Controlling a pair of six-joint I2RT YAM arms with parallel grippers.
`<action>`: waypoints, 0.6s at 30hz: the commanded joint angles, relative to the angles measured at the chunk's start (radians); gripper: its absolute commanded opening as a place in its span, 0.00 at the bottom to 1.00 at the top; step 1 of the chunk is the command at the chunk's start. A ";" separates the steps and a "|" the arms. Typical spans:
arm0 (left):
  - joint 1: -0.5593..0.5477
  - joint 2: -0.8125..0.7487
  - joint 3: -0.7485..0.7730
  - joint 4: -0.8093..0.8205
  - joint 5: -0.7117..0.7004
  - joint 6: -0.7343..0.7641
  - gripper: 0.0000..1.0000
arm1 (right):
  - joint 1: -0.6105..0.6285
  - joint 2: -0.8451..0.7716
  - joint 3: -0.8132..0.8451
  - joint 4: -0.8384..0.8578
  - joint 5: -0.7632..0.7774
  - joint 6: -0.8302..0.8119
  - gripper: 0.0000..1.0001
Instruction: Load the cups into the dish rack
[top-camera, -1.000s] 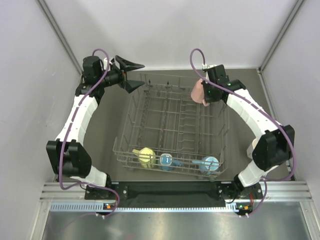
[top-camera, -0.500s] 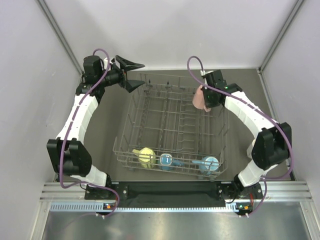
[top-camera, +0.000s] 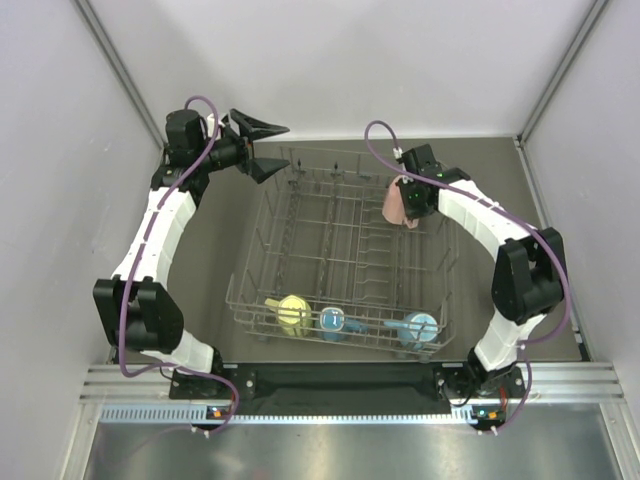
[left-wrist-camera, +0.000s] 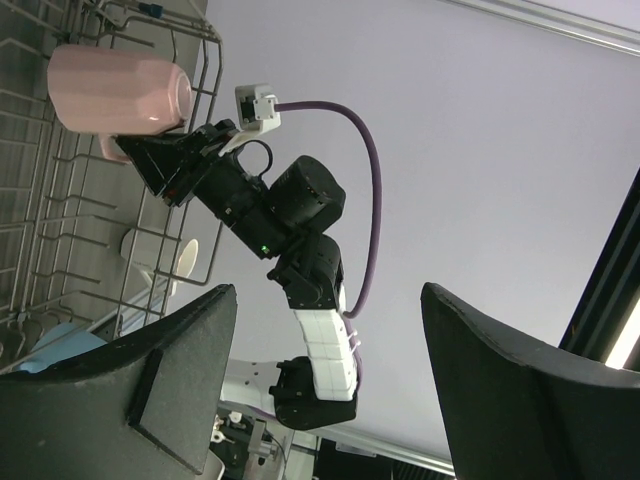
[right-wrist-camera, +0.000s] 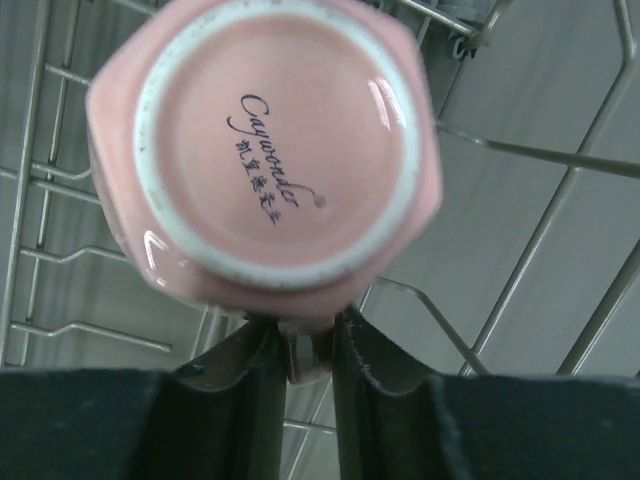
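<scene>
Because the right arm's wrist covers most of it from above, the pink mug (top-camera: 400, 204) shows there only as a pale patch over the far right corner of the dish rack (top-camera: 370, 338). Whether it touches the wires beneath cannot be told. Its mouth is hidden in the right wrist view, where only the stamped base faces the lens. The white mug (left-wrist-camera: 155, 258) stands outside the dish rack's right wall. It is glimpsed through the wires in the left wrist view and is largely masked by the right elbow from above. Along the dish rack's near wall sit the yellow mug (top-camera: 293, 313), the blue mug (top-camera: 331, 321) and the light blue mug (top-camera: 417, 327).

The right arm folds sharply at the elbow beside the dish rack's right wall and reaches inward over the right rim. The right gripper (right-wrist-camera: 308, 340) is clenched on the pink mug's handle, with the body hanging off the fingertips. The left arm stretches up along the dish rack's left side. The left gripper (top-camera: 278, 149) is held just beyond the far left corner, its jaws spread wide with nothing between them.

Since a second ago the pink mug has shifted from above the far rim towards the dish rack's interior, and the right elbow has drawn closer. The left arm has not moved.
</scene>
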 joint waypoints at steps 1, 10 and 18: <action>0.004 -0.008 0.042 0.021 -0.011 0.003 0.79 | -0.012 -0.015 0.044 0.091 0.038 -0.008 0.23; 0.003 -0.020 0.034 0.006 -0.028 0.012 0.79 | -0.012 -0.025 0.032 0.070 0.038 -0.026 0.58; 0.003 -0.042 0.025 -0.002 -0.048 0.018 0.79 | -0.012 -0.081 0.083 0.021 0.012 -0.015 0.66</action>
